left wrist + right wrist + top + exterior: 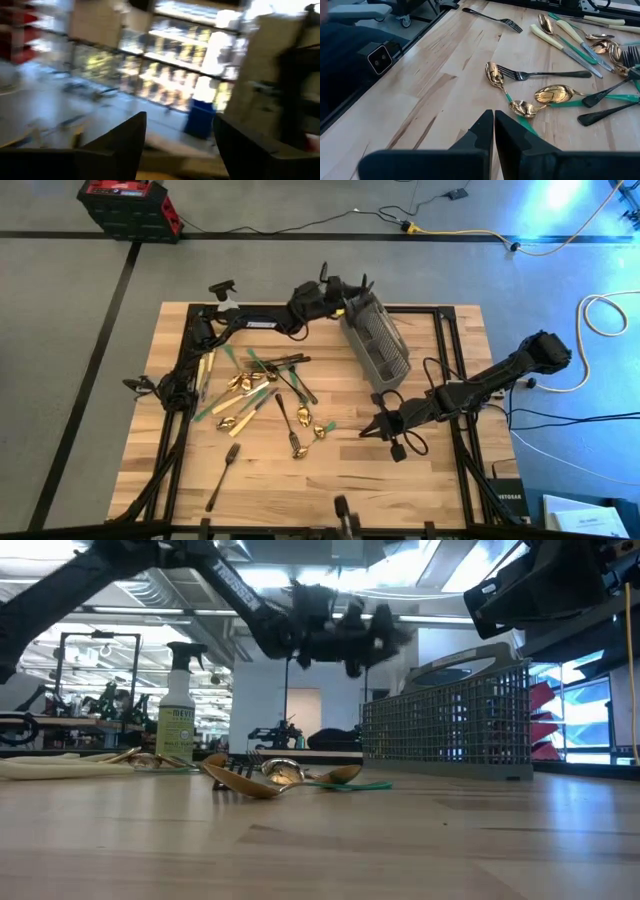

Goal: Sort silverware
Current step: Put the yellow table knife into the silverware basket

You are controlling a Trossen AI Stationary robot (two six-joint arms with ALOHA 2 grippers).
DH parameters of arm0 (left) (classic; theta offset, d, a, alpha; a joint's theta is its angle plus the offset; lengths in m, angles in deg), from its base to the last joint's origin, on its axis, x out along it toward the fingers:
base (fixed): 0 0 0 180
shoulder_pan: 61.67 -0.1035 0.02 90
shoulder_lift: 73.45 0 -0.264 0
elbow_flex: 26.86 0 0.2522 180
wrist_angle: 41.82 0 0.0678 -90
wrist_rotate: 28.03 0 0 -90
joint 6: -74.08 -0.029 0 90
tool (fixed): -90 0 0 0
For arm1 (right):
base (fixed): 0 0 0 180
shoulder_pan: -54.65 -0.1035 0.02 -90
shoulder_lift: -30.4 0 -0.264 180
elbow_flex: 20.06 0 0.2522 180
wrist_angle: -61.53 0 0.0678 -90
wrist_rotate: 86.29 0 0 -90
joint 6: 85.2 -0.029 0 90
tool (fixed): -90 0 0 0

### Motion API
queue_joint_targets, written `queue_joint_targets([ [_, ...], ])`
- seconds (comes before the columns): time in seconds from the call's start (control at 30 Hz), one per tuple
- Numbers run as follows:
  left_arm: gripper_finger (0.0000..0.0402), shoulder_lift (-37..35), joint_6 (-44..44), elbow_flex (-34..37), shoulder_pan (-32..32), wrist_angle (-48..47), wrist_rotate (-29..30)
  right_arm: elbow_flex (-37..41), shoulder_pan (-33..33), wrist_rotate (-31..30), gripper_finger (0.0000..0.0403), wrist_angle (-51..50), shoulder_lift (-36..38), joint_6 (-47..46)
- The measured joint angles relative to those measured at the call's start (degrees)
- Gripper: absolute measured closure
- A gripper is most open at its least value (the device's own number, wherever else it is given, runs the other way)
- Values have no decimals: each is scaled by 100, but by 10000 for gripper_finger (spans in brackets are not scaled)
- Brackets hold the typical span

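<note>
Most silverware [262, 395] is left scattered mid-bench beside the caddy [376, 340]. Left gripper [345, 285] is raised over the caddy's far end, fingers spread, empty. Right gripper [493, 131] is over the table just right of the middle, jaws pressed together.

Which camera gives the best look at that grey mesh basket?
The low view: the grey mesh caddy fills its right side, grid walls clear. The high view shows it small from above. Neither wrist view shows it.

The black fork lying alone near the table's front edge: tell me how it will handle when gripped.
The black fork looks slim and rigid, so probably stiff and light. It lies flat on the table, so pinching it may be fiddly; its smooth handle could slip.
</note>
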Motion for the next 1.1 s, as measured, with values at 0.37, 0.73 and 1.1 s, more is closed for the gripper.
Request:
queue_joint_targets([
  [0.37, 226, -3247, -416, 2943, 198, 528, -903, 775, 0, -60, 403, 1159, -2, -469],
  [0.73, 245, -6371, -593, 6171, 2067, -3112, 1793, 800, 0, -361, 403, 1637, -2, -329],
  [1.1, 245, -6643, 1854, 6924, 4752, -5221, 4303, 802, 6, -660, 403, 2080, -510, -141],
])
